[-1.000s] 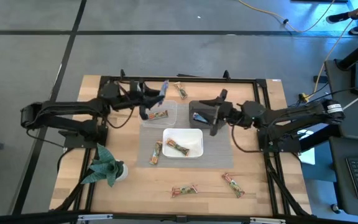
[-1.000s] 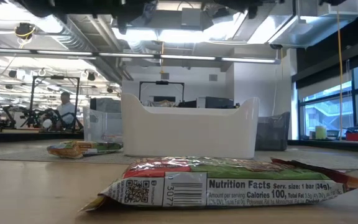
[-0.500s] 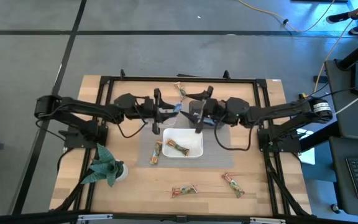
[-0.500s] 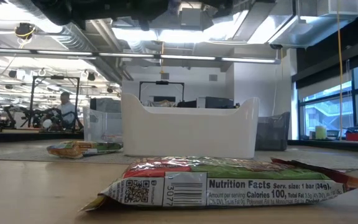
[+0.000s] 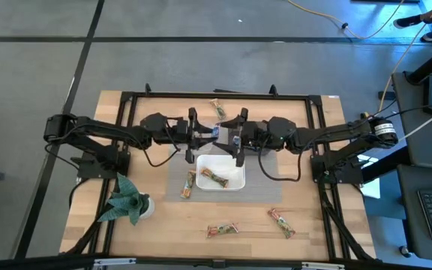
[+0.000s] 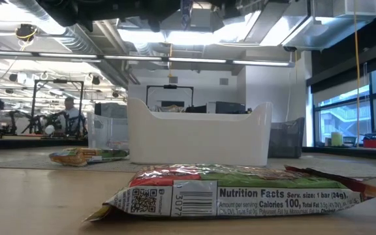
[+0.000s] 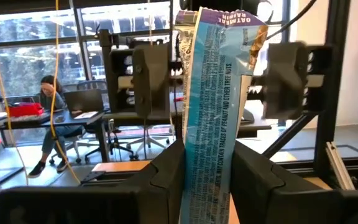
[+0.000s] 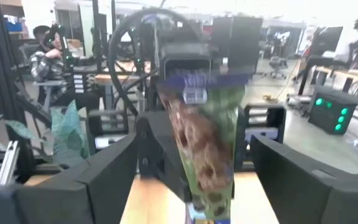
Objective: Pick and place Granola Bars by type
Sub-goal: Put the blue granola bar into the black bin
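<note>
Left gripper (image 5: pixel 203 135) clamped a blue granola bar (image 5: pixel 217 133) above the white tub (image 5: pixel 220 172); right gripper (image 5: pixel 235 135) stood open around it.
High view: both met mid-table. Left wrist view: bar (image 7: pixel 211 106) upright between its fingers (image 7: pixel 166 180). Right wrist view: bar (image 8: pixel 205 137) between spread fingers (image 8: pixel 107 180).

A wrapped bar (image 8: pixel 204 155), printed green and brown with a blue-purple band, is seen upright, clamped by the left gripper (image 8: pixel 194 93) facing the camera. The right gripper's own fingers (image 8: pixel 98 180) are spread wide on either side of it.
</note>
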Tool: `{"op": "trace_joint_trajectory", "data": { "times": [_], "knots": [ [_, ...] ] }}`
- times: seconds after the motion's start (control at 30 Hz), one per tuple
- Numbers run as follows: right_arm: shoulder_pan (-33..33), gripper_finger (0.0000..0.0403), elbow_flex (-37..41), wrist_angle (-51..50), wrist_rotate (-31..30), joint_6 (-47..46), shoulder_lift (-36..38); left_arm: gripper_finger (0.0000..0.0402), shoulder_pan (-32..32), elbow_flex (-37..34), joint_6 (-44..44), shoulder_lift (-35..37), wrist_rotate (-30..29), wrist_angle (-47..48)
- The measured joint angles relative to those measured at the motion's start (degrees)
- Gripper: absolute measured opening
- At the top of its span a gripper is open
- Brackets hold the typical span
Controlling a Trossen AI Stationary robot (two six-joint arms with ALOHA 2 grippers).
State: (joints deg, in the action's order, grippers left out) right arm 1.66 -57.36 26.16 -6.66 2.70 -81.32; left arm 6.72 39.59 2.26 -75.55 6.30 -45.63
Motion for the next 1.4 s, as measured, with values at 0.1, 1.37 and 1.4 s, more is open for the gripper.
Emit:
{"op": "trace_joint_trajectory", "data": {
  "times": [0.1,1.37,1.4],
  "knots": [
    [-0.96,0.0288,0.0,-1.1,1.44,-1.05,0.0,0.0102,0.0,0.0,0.0,0.0,2.16,0.0],
    [-2.3,0.0196,0.04,3.67,6.32,0.55,-2.84,0.0102,0.0,-0.01,-0.02,0.04,0.75,0.61],
    [-2.3,0.0196,0.04,3.73,6.32,0.55,-2.8,0.0102,0.01,-0.02,-0.01,0.04,0.75,0.64]
  ]
}}
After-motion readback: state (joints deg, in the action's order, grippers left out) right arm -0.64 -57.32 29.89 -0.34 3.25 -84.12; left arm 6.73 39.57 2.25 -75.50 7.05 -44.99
